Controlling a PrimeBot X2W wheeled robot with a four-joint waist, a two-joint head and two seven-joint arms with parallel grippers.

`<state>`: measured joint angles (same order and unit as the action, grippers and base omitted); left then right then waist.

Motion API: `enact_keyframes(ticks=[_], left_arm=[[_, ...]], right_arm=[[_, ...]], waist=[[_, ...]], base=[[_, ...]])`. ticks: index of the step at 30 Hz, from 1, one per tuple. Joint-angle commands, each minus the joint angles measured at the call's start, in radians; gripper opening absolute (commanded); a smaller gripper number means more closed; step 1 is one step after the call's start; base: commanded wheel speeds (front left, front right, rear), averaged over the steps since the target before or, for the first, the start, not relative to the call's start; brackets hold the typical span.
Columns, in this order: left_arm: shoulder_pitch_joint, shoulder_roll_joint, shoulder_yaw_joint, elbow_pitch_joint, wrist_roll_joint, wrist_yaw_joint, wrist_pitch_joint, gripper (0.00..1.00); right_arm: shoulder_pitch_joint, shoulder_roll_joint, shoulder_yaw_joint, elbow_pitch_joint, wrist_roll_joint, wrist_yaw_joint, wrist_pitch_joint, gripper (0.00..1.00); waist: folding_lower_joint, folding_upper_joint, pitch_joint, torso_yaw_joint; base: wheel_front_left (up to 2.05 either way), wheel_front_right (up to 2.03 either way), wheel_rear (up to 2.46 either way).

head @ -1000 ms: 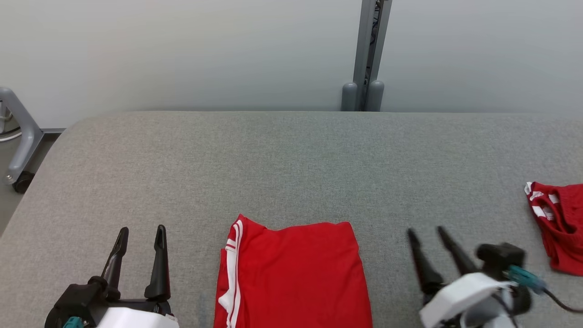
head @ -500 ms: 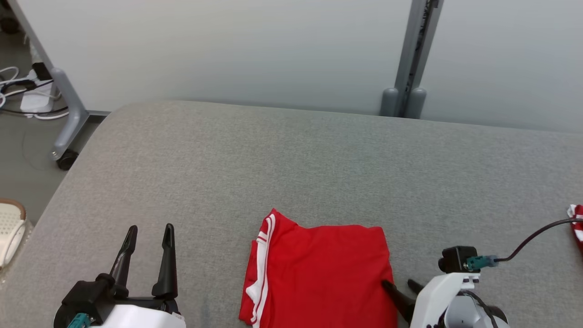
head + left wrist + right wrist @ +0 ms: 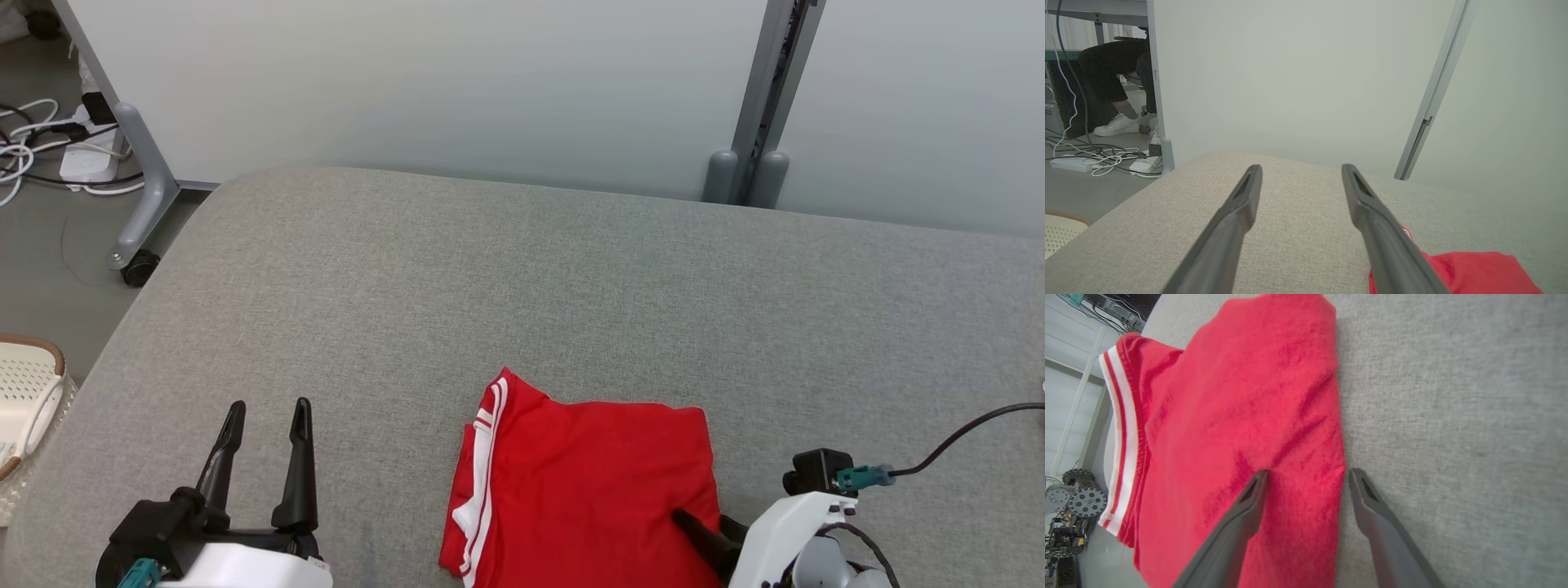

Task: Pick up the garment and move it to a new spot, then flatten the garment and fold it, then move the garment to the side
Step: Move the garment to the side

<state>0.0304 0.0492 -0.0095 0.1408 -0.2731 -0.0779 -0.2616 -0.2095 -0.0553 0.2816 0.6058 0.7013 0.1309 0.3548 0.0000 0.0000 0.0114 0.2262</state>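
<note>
A: Where is the garment [image 3: 580, 490] lying?

B: It is lying folded on the grey cloth-covered bench [image 3: 490, 269], near the front edge. It is a red piece with white stripes running down its left side. The bottom of the head view is cutting off its near edge.

A: And the right hand [image 3: 1308, 473]?

B: Its white forearm is hiding most of it from the head. The slightly blurred right wrist view is showing the two fingers spread well apart, straddling the garment's right edge. One finger [image 3: 1241, 514] is lying over the red cloth, the other over bare bench just beside it. It is gripping nothing. Whether the tips are pressing down cannot be told.

A: The left hand [image 3: 269, 404]?

B: It is sitting left of the garment and apart from it, fingers spread and holding nothing.

A: What is showing round about?

B: A pale partition wall [image 3: 449, 82] is running behind the bench, with a grey post [image 3: 763, 98]. On the floor at the left are a wheeled frame leg [image 3: 139, 204], tangled cables [image 3: 20, 159] and a cream perforated basket [image 3: 24, 392], half cut off. In the left wrist view a seated person's legs and a white shoe [image 3: 1116, 124] are showing.
</note>
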Motion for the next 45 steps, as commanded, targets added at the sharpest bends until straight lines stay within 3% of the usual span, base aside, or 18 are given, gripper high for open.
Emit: enact_keyframes(ticks=[1, 3, 4, 5, 6, 13, 19, 29, 36, 45], left_arm=[[-0.023, 0.003, 0.004, 0.0, 0.006, 0.001, -0.004, 1.0], [-0.024, 0.003, 0.005, 0.001, 0.008, 0.0, -0.004, 1.0], [-0.024, 0.003, 0.006, 0.003, 0.008, -0.001, -0.004, 1.0], [-0.023, 0.003, 0.006, 0.004, 0.009, -0.002, -0.004, 1.0], [-0.023, 0.003, 0.006, 0.006, 0.009, -0.003, -0.004, 1.0], [-0.019, 0.003, 0.01, 0.005, 0.015, -0.007, -0.004, 1.0], [-0.017, 0.003, 0.0, -0.007, 0.018, -0.01, -0.004, 1.0], [-0.049, 0.003, -0.057, -0.022, 0.009, -0.02, -0.004, 1.0], [-0.069, 0.003, -0.083, -0.02, 0.016, -0.028, -0.004, 1.0], [-0.096, 0.004, -0.1, -0.012, 0.028, -0.036, -0.004, 1.0]], right_arm=[[0.001, 0.007, 0.02, 0.017, 0.021, 0.0, -0.014, 1.0], [-0.01, 0.005, 0.036, 0.025, 0.037, 0.0, -0.036, 1.0], [-0.014, 0.004, 0.043, 0.032, 0.044, 0.0, -0.044, 0.55], [-0.018, 0.005, 0.048, 0.042, 0.049, 0.0, -0.053, 0.32], [-0.022, 0.005, 0.052, 0.052, 0.05, 0.0, -0.062, 0.0], [-0.065, 0.0, 0.052, 0.085, 0.04, 0.0, -0.14, 0.0], [-0.1, -0.028, 0.041, 0.041, 0.024, 0.0, -0.227, 0.0], [-0.129, -0.111, 0.018, -0.034, 0.004, 0.0, -0.296, 0.0], [-0.104, -0.121, -0.01, -0.058, 0.015, 0.0, -0.32, 0.0], [-0.124, -0.126, -0.02, -0.083, -0.002, 0.0, -0.351, 0.0]], waist=[[0.0, 0.0, 0.0, -0.001], [0.0, 0.0, 0.001, -0.002], [0.0, 0.0, 0.001, -0.002], [0.0, 0.0, 0.001, -0.002], [0.0, 0.0, 0.001, -0.003], [0.0, 0.0, -0.004, -0.017], [0.0, 0.0, -0.008, -0.061], [0.0, 0.0, 0.009, -0.239], [0.0, 0.0, 0.032, -0.353], [0.0, 0.0, 0.066, -0.4]], base=[[0.0, 0.0, 0.0], [0.0, 0.0, 0.0], [0.0, 0.0, 0.0], [0.0, 0.0, 0.0], [0.0, 0.0, 0.0], [0.0, 0.0, 0.0], [0.0, 0.0, 0.0], [0.0, 0.0, 0.0], [0.0, 0.0, 0.0], [0.0, 0.0, 0.0]])
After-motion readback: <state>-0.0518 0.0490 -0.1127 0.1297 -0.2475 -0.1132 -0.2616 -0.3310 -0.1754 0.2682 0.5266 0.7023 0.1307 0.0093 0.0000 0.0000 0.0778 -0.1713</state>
